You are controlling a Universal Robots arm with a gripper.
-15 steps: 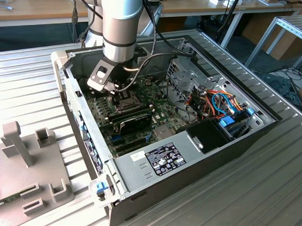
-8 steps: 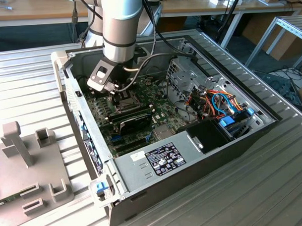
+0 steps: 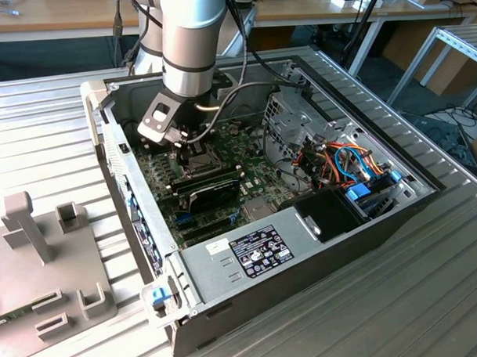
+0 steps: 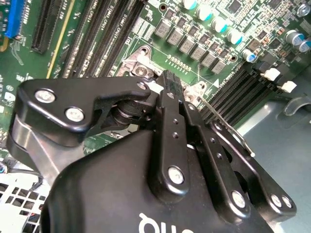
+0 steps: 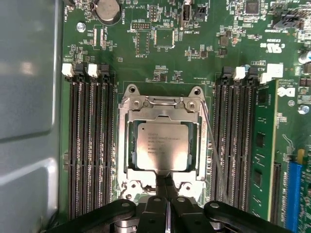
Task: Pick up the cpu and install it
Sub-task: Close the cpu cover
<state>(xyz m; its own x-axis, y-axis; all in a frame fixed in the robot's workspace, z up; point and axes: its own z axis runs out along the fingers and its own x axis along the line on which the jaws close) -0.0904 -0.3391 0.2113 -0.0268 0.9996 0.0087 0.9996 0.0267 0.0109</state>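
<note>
Listed from the exterior view's left: grey plastic fixture point(image 3: 38, 264) on the ribbed table point(image 3: 56, 130); open computer case point(image 3: 226, 261); arm reaching into it, gripper point(image 3: 192, 149) over the motherboard point(image 3: 254, 182), fingers pressed together on nothing. In the first wrist view the cpu point(image 5: 162, 145) lies flat inside the socket frame point(image 5: 163, 104), fingertips at its edge. Coloured cables point(image 3: 348, 163) at the right.

A silver-grey cylindrical robot arm point(image 3: 190, 31) is showing dark ring bands point(image 3: 189, 69), with a black cable point(image 3: 247, 86) looping off its wrist. Its matte black gripper point(image 4: 168, 80) is carrying jointed bars point(image 4: 172, 126), round silver screws point(image 4: 176, 175) and white lettering point(image 4: 155, 224).
</note>
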